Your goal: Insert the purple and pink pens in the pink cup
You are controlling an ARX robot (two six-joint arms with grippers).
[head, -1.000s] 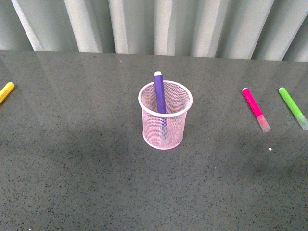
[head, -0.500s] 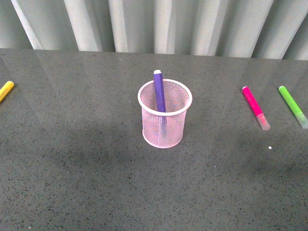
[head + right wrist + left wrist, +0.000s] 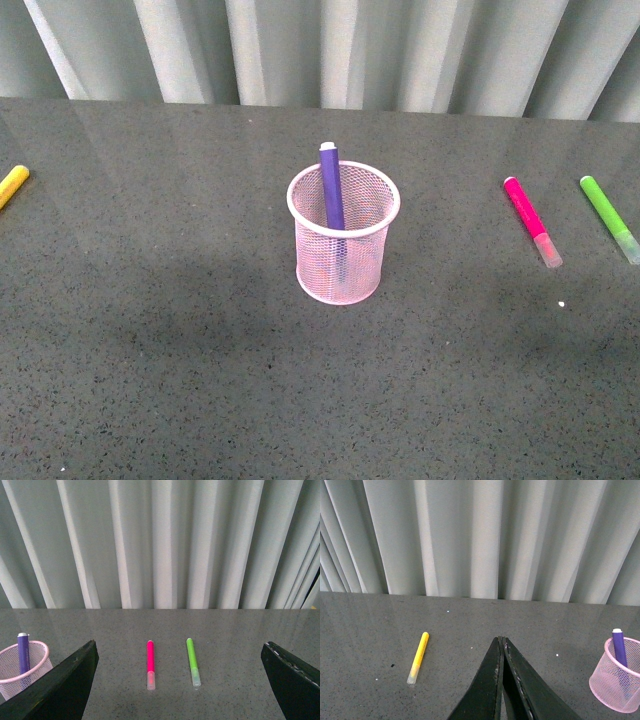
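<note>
Purple pen [image 3: 331,190] stands in the cup [image 3: 360,265]; pink pen [image 3: 530,222] lies on the tabletop [image 3: 150,350] right of it, green marker [image 3: 608,218] beside. Left pincer [image 3: 501,645] together, right pincer [image 3: 180,646] apart.

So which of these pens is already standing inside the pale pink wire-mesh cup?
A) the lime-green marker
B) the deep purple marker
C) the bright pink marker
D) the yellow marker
B: the deep purple marker stands in the pale pink wire-mesh cup, while the bright pink marker, lime-green marker and yellow marker lie on the grey table.
</note>
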